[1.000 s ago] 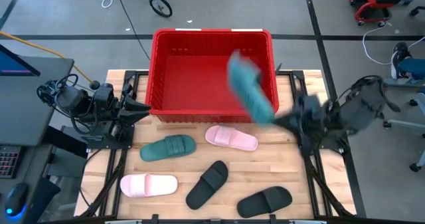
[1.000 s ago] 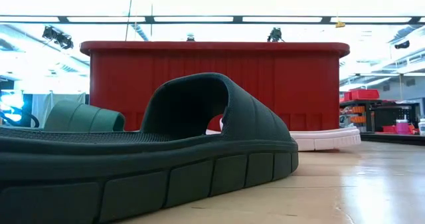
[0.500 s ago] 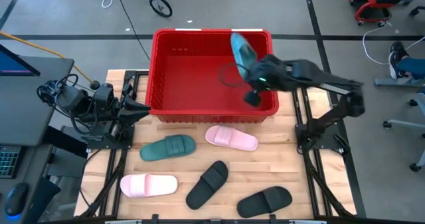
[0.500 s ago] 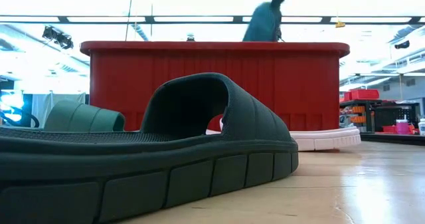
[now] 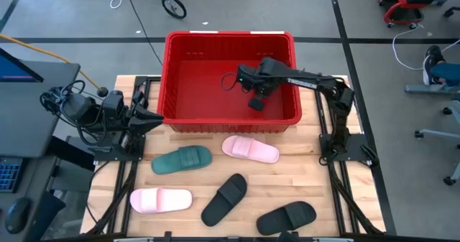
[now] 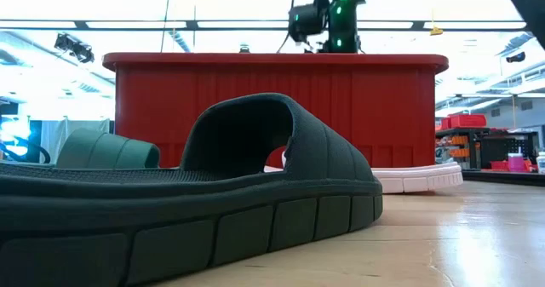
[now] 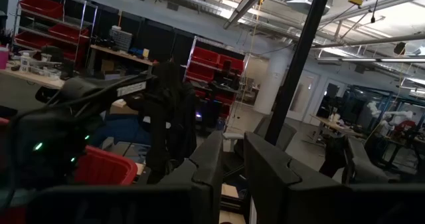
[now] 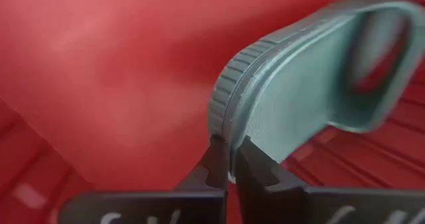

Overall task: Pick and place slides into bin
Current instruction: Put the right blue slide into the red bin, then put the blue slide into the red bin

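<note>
High view: the red plastic bin, rectangular with slotted walls and a thick rim, sits at the far edge of the wooden-slat table. The right arm reaches over the bin's right half, its right claw above the bin floor; the sandal it carries cannot be made out here. Five foam slides lie on the table: a dark green one and a pale pink one just in front of the bin, both with long axes roughly parallel to the front edge; another pink one near the left edge; two black ones near the front edge, lying diagonally. The left claw waits at the table's left edge.

Low view: a ribbed dark sole and arched strap fill the foreground; the bin wall stands behind.

Left wrist view: the left claw's fingers stand slightly apart, holding nothing.

Right wrist view: the right claw is pinched on the ridged rim of a green slide inside the bin, strap opening facing the camera.
</note>
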{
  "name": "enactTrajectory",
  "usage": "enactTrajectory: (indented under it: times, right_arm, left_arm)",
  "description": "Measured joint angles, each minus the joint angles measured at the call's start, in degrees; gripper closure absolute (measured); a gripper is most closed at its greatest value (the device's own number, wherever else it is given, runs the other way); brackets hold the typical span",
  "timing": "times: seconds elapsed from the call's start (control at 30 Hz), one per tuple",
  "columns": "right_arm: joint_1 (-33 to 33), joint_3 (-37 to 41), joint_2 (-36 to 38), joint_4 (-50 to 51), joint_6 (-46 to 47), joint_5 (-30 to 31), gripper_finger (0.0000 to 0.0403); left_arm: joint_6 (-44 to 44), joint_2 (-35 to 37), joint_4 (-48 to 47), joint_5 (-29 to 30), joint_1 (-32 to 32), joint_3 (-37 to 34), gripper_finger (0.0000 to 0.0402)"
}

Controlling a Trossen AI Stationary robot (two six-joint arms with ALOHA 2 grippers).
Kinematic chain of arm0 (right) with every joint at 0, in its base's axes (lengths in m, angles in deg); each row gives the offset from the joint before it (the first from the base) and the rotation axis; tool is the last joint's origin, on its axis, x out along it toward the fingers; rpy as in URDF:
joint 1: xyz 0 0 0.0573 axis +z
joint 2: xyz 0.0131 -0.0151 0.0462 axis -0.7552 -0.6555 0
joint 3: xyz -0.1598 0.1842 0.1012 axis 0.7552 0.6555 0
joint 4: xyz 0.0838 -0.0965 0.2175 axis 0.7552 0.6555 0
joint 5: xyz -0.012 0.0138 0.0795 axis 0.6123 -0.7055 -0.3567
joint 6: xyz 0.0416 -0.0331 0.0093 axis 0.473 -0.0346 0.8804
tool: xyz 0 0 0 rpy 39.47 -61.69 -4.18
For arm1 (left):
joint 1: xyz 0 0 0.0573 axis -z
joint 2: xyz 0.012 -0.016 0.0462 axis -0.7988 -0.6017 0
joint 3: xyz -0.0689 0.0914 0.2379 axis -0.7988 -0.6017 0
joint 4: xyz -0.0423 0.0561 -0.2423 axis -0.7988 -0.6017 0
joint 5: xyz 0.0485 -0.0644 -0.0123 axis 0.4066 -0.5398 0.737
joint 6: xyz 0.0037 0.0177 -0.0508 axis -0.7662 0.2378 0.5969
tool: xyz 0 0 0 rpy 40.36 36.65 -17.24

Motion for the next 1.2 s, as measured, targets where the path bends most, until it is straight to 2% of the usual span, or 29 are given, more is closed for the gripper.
enactTrajectory:
  times: [0.27, 0.5, 0.6, 0.97, 1.1, 1.2]
  right_arm:
    - [-0.33, 0.02, -6.20, 3.23, -2.17, 2.60, 0.0387]
    - [-1.60, 0.02, -7.58, 4.10, -2.27, 2.48, 0.0378]
    - [-2.27, 0.02, -7.01, 5.65, -1.71, 1.01, 0.0362]
    - [-2.43, 0.02, 2.81, 6.83, 0.46, -1.42, 0.0223]
    - [-0.84, 0.02, 10.18, 5.33, 4.86, -2.21, 0.0201]
    - [1.79, 0.02, 16.69, 3.11, 10.33, -5.79, 0.0198]
  left_arm:
    - [0.39, -0.82, -0.08, -0.01, 0.00, 0.00, 0.0345]
    - [1.20, -1.03, -0.14, -0.01, 0.00, 0.00, 0.0345]
    - [1.21, -1.03, -0.20, -0.01, 0.00, 0.00, 0.0346]
    - [1.10, -1.05, -0.26, -0.01, 0.00, 0.00, 0.0345]
    - [0.19, -2.17, -1.19, 0.00, -0.07, 0.00, 0.0339]
    - [0.30, -4.37, -5.18, -0.01, -0.06, 0.00, 0.0331]
